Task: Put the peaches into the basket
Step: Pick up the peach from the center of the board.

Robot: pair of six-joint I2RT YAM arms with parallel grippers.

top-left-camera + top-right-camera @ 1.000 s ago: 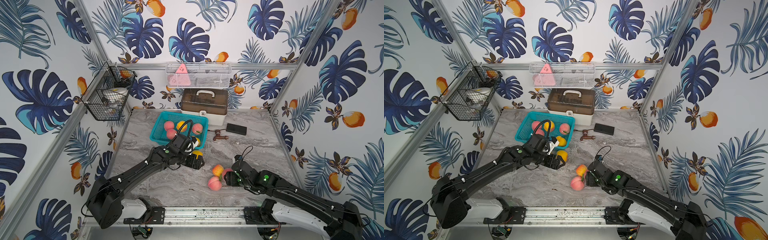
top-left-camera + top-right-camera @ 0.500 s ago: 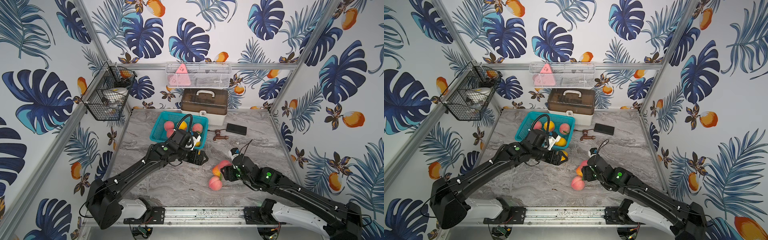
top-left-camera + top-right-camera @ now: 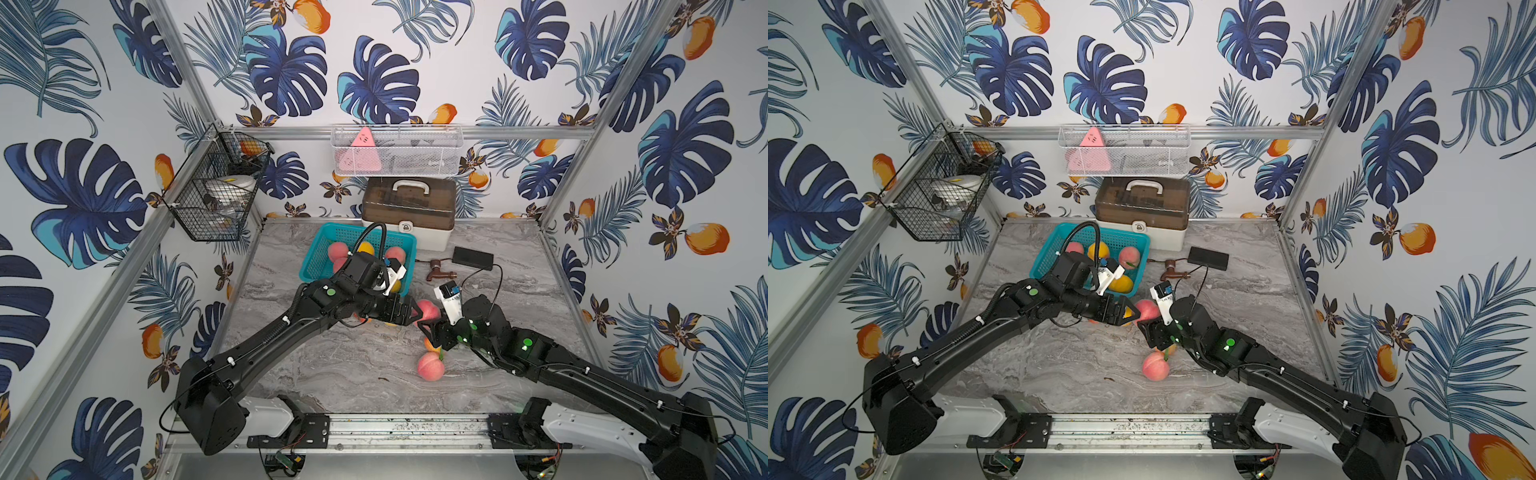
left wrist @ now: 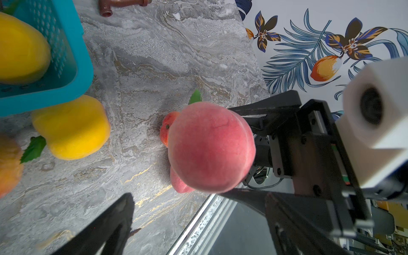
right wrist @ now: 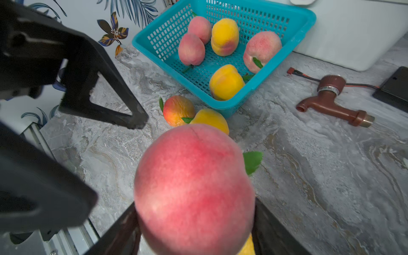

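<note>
Beside the near rim of the basket, right pincer grips a pink peach facing the wide-spread, empty left pincer.

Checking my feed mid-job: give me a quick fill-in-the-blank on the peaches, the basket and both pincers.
1. The right pincer is shut on a ___ peach.
2. The left pincer is ___, holding nothing.
3. The teal basket holds ___ peaches.
4. The brown tap lies ___ the basket.
Missing words: pink; open; five; outside.
</note>
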